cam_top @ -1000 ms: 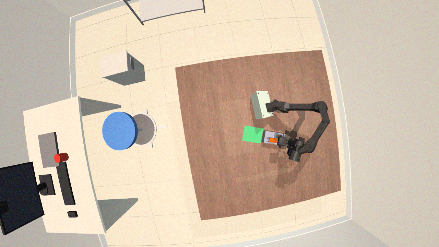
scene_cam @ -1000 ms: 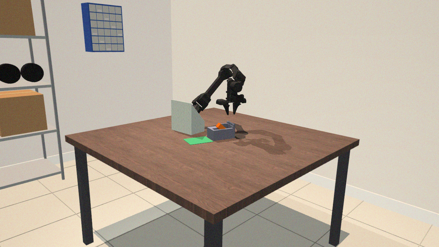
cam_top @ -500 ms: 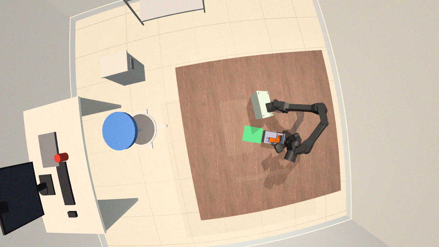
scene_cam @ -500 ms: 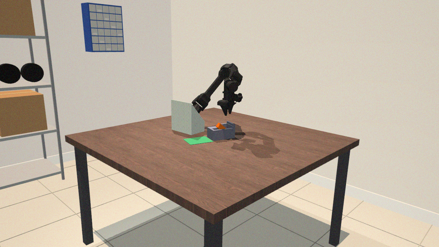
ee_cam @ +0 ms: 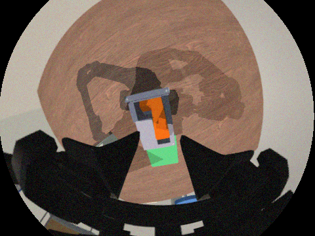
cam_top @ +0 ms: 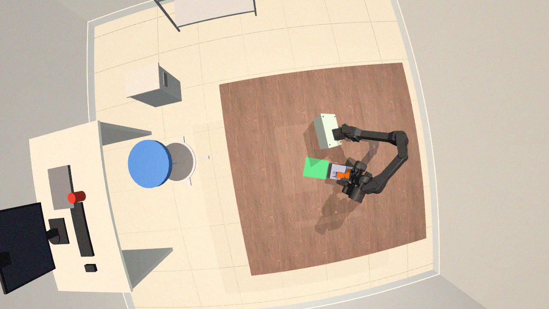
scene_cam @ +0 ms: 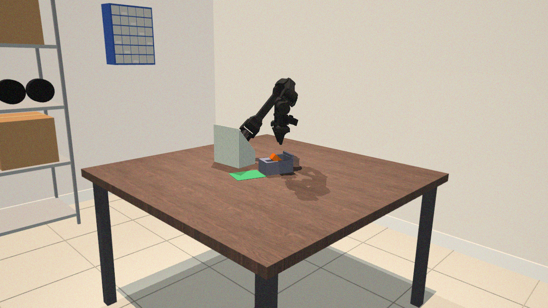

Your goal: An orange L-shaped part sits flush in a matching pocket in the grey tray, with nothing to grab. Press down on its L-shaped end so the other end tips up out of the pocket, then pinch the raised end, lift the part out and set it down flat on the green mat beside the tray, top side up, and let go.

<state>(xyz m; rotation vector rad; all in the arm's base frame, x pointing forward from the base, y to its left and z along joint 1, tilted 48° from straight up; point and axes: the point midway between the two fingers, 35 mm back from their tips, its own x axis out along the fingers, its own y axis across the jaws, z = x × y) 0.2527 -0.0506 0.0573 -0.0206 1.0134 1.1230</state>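
The orange L-shaped part (cam_top: pixel 342 175) (scene_cam: pixel 274 157) (ee_cam: pixel 161 131) sits tilted in the grey tray (cam_top: pixel 334 169) (scene_cam: pixel 275 168) (ee_cam: pixel 144 132). Its straight end, toward the mat, stands up above the tray top. Its L-shaped end lies low in the pocket near the tray's raised far wall. The green mat (cam_top: pixel 315 168) (scene_cam: pixel 247 176) (ee_cam: pixel 168 154) lies beside the tray, with nothing on it. My gripper (scene_cam: pixel 281 143) (ee_cam: pixel 160 136) points down above the tray, open and empty. In the wrist view its fingertips stand either side of the part's raised end, with a height gap visible in the exterior view.
A pale green box (cam_top: pixel 329 130) (scene_cam: pixel 226 146) stands on the wooden table (cam_top: pixel 268 230) (scene_cam: pixel 268 222) near the arm's base, close to the mat and tray. The raised wall (ee_cam: pixel 147 95) of the tray stands at the end away from the mat.
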